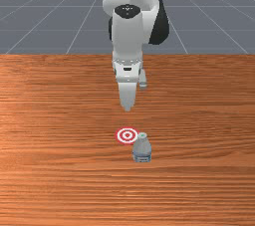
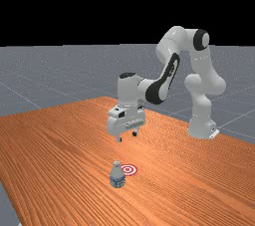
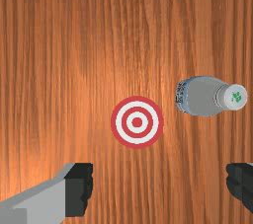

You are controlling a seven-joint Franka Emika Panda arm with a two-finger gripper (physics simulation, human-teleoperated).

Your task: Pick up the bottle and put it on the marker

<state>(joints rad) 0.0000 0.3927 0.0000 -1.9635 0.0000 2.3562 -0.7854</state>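
Aiming for the upright capped bottle (image 3: 202, 96) just beside the bullseye marker (image 3: 137, 122) on the bench (image 1: 60, 120), we are holding our pincer (image 2: 127, 137) spread and empty, needing careful centring before descending.

Front view: faces the arm (image 1: 128, 36) across the table (image 1: 50, 120), from above. Far view: farther off, oblique, whole arm included. Wrist view: downward, closest (marker (image 1: 127, 135) and bottle (image 1: 142, 151) common to all three).
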